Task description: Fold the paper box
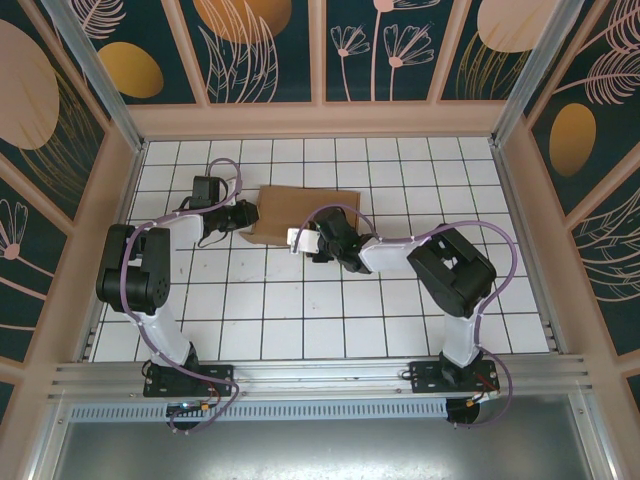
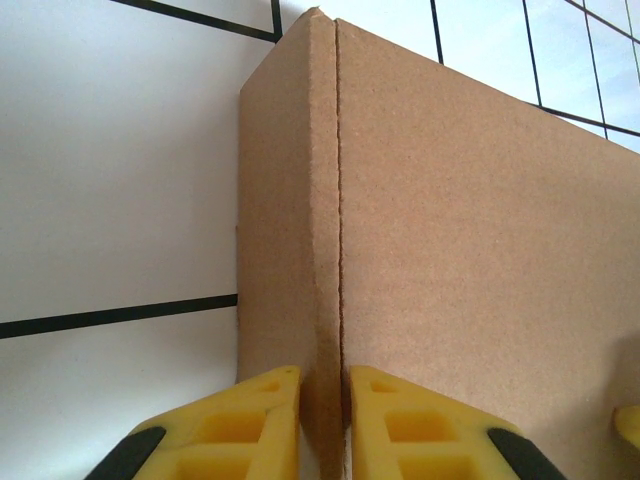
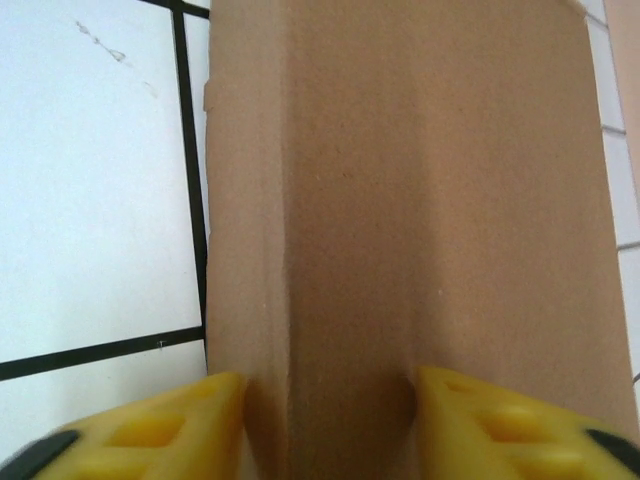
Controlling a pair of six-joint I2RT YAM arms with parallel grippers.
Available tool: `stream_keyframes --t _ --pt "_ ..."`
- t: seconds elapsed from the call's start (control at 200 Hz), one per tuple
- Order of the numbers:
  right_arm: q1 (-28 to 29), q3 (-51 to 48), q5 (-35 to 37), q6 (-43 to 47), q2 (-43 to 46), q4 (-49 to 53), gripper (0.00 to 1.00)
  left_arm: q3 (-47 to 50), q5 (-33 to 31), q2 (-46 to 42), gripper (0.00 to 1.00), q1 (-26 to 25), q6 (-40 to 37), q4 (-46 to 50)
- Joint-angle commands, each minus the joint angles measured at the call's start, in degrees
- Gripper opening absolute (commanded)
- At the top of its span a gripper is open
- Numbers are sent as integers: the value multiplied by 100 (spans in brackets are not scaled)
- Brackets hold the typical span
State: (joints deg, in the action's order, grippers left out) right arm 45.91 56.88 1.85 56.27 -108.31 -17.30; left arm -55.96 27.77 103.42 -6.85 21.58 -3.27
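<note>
The paper box (image 1: pixel 305 210) is plain brown cardboard lying at the back middle of the tiled table. My left gripper (image 1: pixel 243 218) is at its left edge. In the left wrist view the yellow fingers (image 2: pixel 250 410) of the left gripper (image 2: pixel 323 375) are part open around an upright cardboard wall of the paper box (image 2: pixel 450 250), beside a crease. My right gripper (image 1: pixel 297 240) is at the box's near edge. In the right wrist view the right gripper (image 3: pixel 330 380) stands open, straddling a raised fold of the paper box (image 3: pixel 400 200), with a small gap at the left finger.
The white tiled table (image 1: pixel 400 320) is fenced by low tan walls (image 1: pixel 320 120) on three sides. A metal rail (image 1: pixel 320 372) runs along the near edge by the arm bases. Purple cables loop over both arms.
</note>
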Motion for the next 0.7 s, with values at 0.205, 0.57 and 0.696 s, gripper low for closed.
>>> stream_keyframes --t 0.205,0.57,0.696 --pt "-551 -441 -2357 -2615 1696 -334 69 59 131 159 12 -44 -329 380" --pt "-1422 -1350 -206 -5648 3094 77 64 -105 531 289 8 -681 -892 670" --pt "-1603 -1515 562 -6285 3122 253 63 -83 614 304 9 -739 -914 737"
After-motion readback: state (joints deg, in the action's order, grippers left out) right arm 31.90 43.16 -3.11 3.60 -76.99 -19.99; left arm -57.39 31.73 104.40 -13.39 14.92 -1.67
